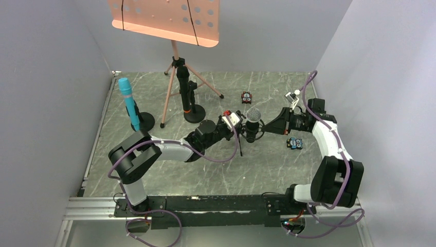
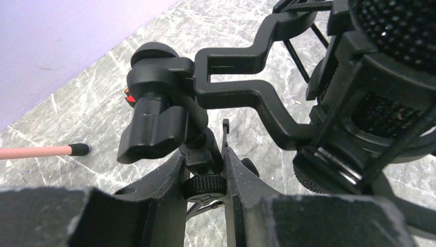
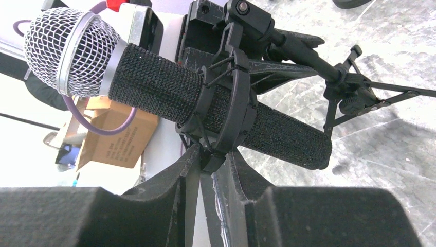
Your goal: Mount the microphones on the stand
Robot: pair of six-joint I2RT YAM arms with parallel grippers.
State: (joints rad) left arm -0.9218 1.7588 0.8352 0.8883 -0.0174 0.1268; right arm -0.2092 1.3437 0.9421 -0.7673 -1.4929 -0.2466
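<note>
Steadying the stand post (image 2: 198,133), left gripper (image 2: 205,164) jaws pinch it narrow; right gripper (image 3: 211,159) jaws clamp the shock-mount ring (image 3: 241,110), apparently to hold the mesh-head microphone (image 3: 154,87) seated above the worktop (image 3: 391,154).

The left arm (image 1: 169,149) and right arm (image 1: 329,139) meet in the middle of the table (image 1: 226,172), at the silver-headed microphone (image 1: 253,114) on its small stand (image 2: 203,154), so nothing can pass there. Behind them the pink music stand (image 1: 175,56) spreads three legs. The black microphone (image 1: 183,87) and blue microphone (image 1: 126,98) stand upright just beside it. A red toy (image 1: 247,96) sits near the back, a blue toy (image 1: 294,143) by the right arm. The near table between the arm bases is bare. Walls (image 1: 46,103) close both sides.
</note>
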